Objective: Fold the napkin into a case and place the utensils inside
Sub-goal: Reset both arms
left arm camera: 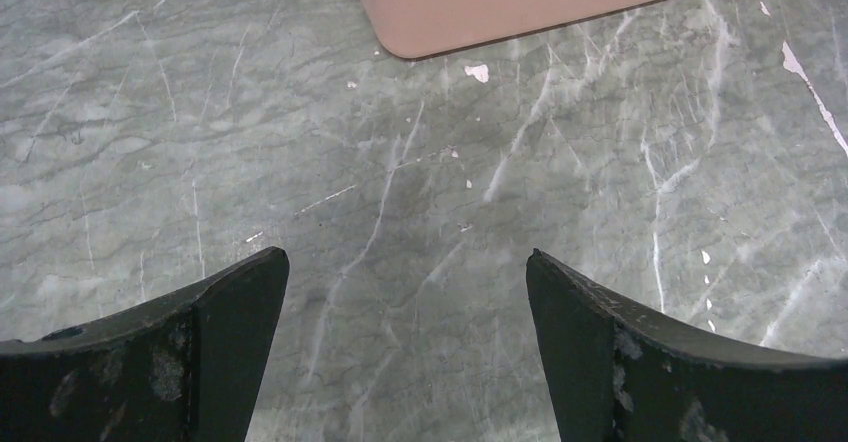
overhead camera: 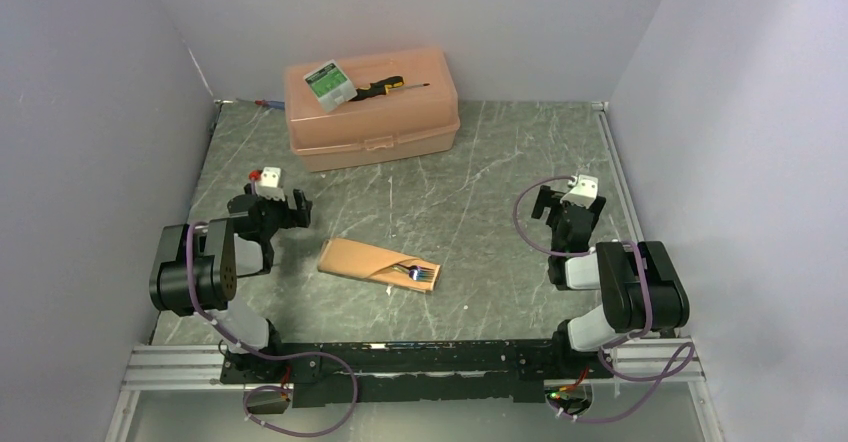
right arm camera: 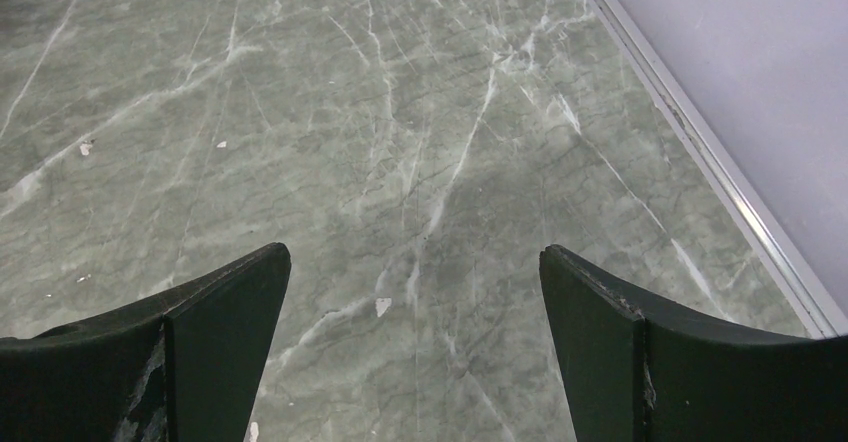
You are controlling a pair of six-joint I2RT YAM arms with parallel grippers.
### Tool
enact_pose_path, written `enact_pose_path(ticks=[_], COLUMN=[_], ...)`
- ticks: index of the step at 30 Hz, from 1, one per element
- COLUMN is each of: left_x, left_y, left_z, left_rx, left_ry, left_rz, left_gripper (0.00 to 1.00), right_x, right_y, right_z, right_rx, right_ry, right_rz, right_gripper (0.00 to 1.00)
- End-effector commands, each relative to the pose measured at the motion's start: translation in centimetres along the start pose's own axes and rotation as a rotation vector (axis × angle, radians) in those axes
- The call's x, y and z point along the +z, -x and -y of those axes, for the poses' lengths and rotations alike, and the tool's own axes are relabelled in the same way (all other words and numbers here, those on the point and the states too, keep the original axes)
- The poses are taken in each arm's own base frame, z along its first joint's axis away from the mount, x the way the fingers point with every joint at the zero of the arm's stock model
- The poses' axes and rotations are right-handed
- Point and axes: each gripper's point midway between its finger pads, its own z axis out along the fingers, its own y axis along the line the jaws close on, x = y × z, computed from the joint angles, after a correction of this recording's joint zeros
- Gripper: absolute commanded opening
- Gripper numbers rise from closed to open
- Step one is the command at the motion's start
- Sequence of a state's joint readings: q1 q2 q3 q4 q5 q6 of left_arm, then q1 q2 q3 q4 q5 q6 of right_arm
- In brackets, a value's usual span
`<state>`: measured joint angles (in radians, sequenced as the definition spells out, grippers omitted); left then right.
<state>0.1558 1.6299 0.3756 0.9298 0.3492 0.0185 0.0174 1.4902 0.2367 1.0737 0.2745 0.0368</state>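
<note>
The case (overhead camera: 360, 259) lies well in front of the plastic box (overhead camera: 372, 112), with the utensils (overhead camera: 415, 273) poking from its end farther from the box. Your left gripper (left arm camera: 408, 262) and right gripper (right arm camera: 415, 252) stand spread and empty. The cloth looks soft and slick, so pinch a folded edge, or the slim cutlery may slide out.

Likely a robotics lab: bare grey walls (overhead camera: 90, 92) box in a marble-patterned test table (overhead camera: 500, 172).

Peach cloth case (overhead camera: 362, 259), iridescent metal utensils (overhead camera: 415, 273), veined marble-look table (overhead camera: 480, 192)
</note>
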Motion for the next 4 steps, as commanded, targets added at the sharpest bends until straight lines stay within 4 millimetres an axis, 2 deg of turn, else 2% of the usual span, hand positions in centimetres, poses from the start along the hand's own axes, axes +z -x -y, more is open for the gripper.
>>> enact_pose_path(ticks=[1,4], left_x=[0.30,0.32], left_y=[1.29,1.28], left_z=[-0.41,-0.41], left_rx=[0.023,0.024], left_ry=[0.012,0.012], left_rz=[0.041,0.044], left_gripper=[0.95,0.95], right_x=[0.52,0.34], right_y=[1.84,1.98], right_z=[-0.61,-0.46], right_rx=[0.028,0.027], right_ry=[0.024,0.019], right_rz=[0.055,0.066], right_gripper=[1.00,1.00])
